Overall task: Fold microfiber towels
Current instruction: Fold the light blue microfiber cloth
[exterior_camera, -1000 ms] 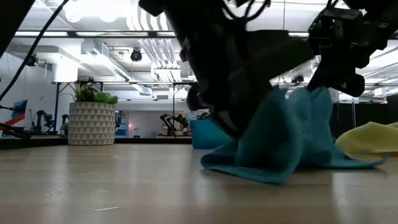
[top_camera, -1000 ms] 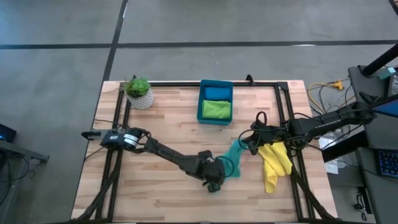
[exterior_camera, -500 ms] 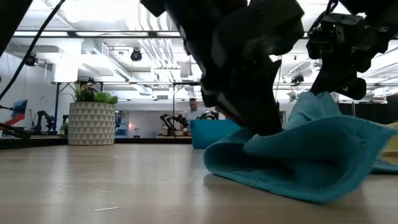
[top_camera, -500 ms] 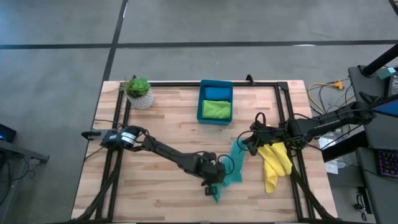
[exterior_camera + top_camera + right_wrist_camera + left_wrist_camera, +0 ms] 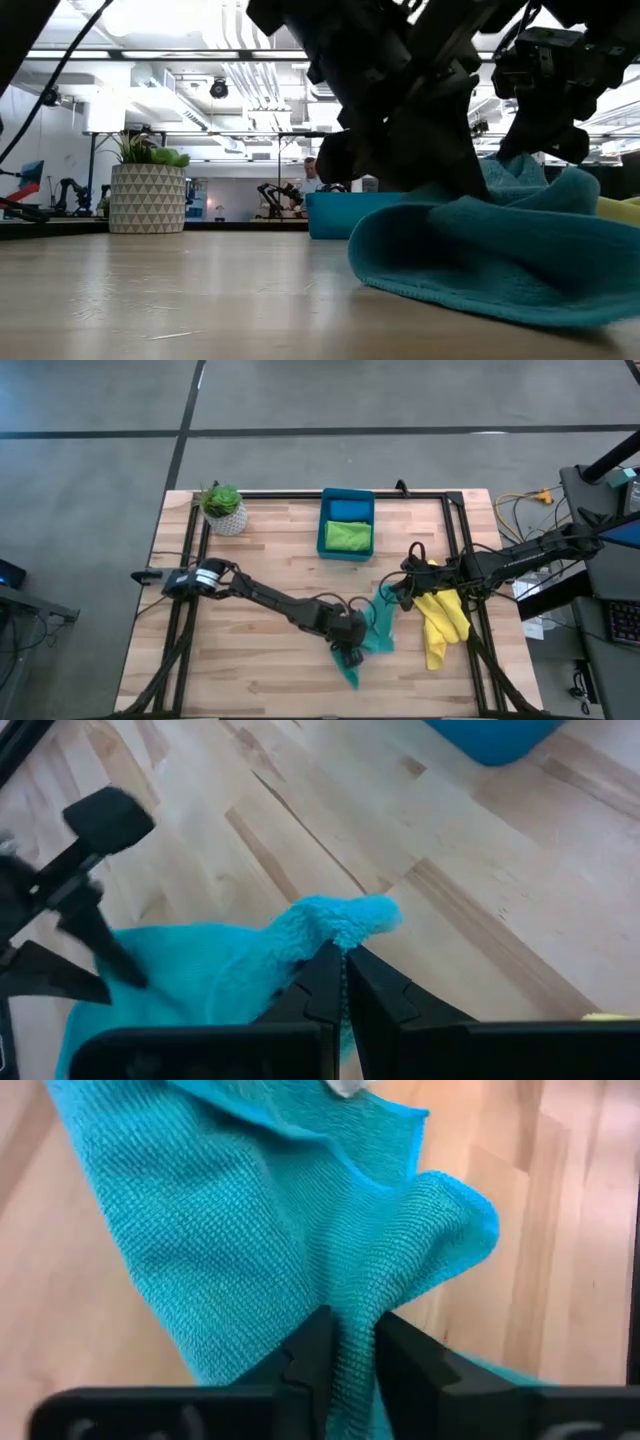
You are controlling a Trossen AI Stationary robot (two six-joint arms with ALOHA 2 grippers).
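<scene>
Pinching the teal towel (image 5: 372, 632) at two separate spots, both grippers, left (image 5: 346, 1342) and right (image 5: 343, 960), hold soft, limp cloth best gripped by its edges.

Teal towel (image 5: 250, 1230): soft cloth, fine knitted weave, matt, fuzzy nap at the edges.
Yellow towel (image 5: 440, 622): soft matt cloth.
Bench (image 5: 270, 550): pale wood planks, smooth, light sheen.
Bin (image 5: 347, 501): rigid blue plastic, smooth.
Left claw (image 5: 348, 1352): matt black plastic.
</scene>
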